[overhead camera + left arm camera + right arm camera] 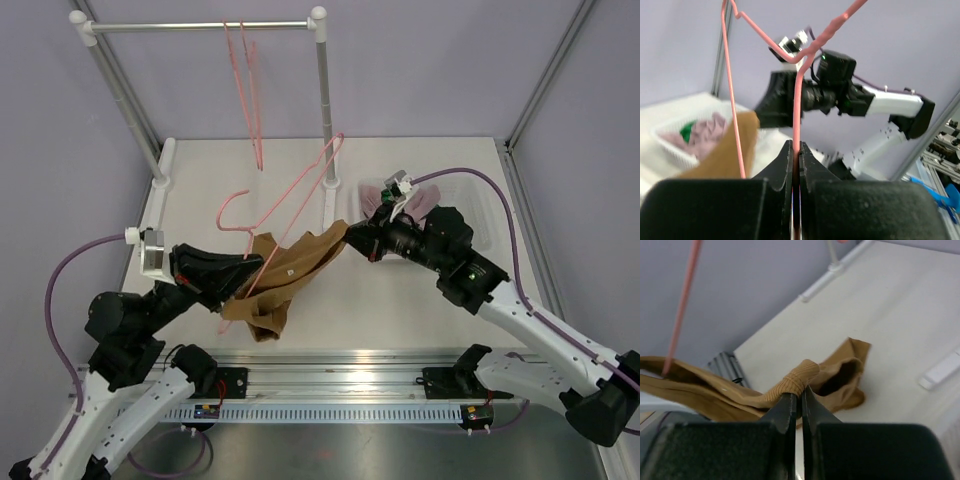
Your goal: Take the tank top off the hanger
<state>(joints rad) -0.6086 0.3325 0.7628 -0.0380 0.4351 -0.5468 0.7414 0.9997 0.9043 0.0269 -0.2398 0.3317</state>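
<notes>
The top view looks down from high behind; both wrist views sit close, all sharing the tank top (pixel 285 268).

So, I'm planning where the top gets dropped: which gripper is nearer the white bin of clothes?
Right. The right gripper is at the bin's left edge, pinching the tank top; the left gripper holds the hanger farther left.

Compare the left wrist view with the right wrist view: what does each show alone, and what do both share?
Left wrist only: the left end effector shut on the pink hanger wire, the right arm beyond, and a basket of clothes. Right wrist only: the ribbed strap of the tank top pinched in the right end effector, with the table behind. Both: the hanger and the tan tank top.
</notes>
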